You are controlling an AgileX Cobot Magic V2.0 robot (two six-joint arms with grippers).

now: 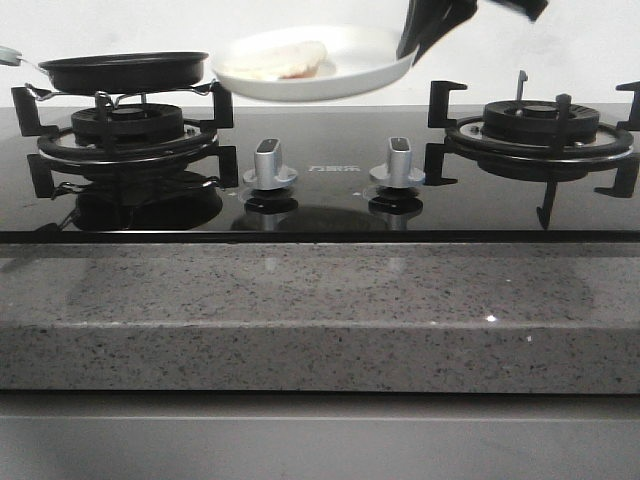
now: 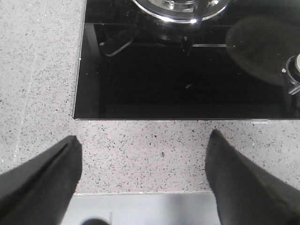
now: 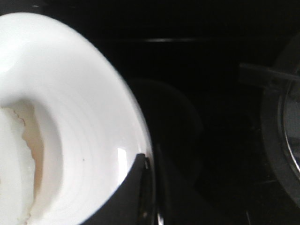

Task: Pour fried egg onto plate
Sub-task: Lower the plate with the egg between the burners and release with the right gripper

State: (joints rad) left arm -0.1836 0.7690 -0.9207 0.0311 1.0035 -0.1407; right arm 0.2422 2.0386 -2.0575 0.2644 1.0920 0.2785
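The right gripper (image 1: 415, 48) is pinching the plate (image 1: 355, 75) at its 3 o'clock rim, lifted above the stove, w/ the fried egg (image 1: 285, 58) lying near 9 o'clock, prob. soft & slippery, while the left gripper (image 2: 143, 180) is hanging wide open, empty.

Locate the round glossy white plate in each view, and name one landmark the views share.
Front view: white plate upper centre, held aloft beside the black pan.
Left wrist view: not in it.
Right wrist view: plate fills the left, rim in the right gripper.
Shared landmark: black glass hob.
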